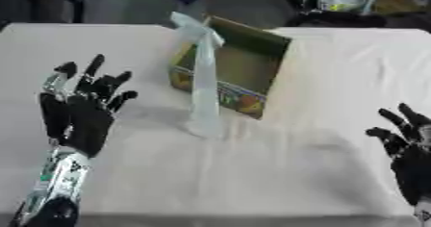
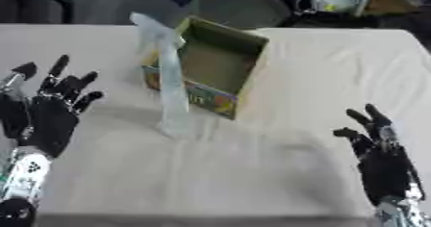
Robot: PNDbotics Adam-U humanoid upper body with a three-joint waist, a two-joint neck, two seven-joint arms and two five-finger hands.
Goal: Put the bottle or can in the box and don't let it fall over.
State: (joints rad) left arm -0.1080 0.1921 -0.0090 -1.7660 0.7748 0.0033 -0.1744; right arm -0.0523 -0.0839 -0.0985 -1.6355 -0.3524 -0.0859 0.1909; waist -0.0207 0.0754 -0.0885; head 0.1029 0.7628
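Two robot hands, one bottle, one box, one table.

Table (image 1: 252, 173): covered in a pale cloth, it carries the bottle and the box.

Bottle (image 1: 202, 77): tall, slender and clear, with a pale cap end at the top. It stands on the table just in front of the box, outside it, its upper part overlapping the box's near-left edge in both views. It looks blurred and slightly tilted; whether it touches the box cannot be told.

Box (image 2: 215, 62): cardboard, olive-brown inside, its opening facing up and toward the camera, with a colourful printed strip along the low front wall. It sits near the middle of the table, toward the far side.

Left robot hand (image 1: 80, 110): black, with a silver forearm, raised at the left side of the table, fingers spread and pointing up, holding nothing, well apart from the bottle.

Right robot hand (image 2: 379, 158): black, at the lower right, fingers straight and spread upward, holding nothing, well apart from bottle and box.
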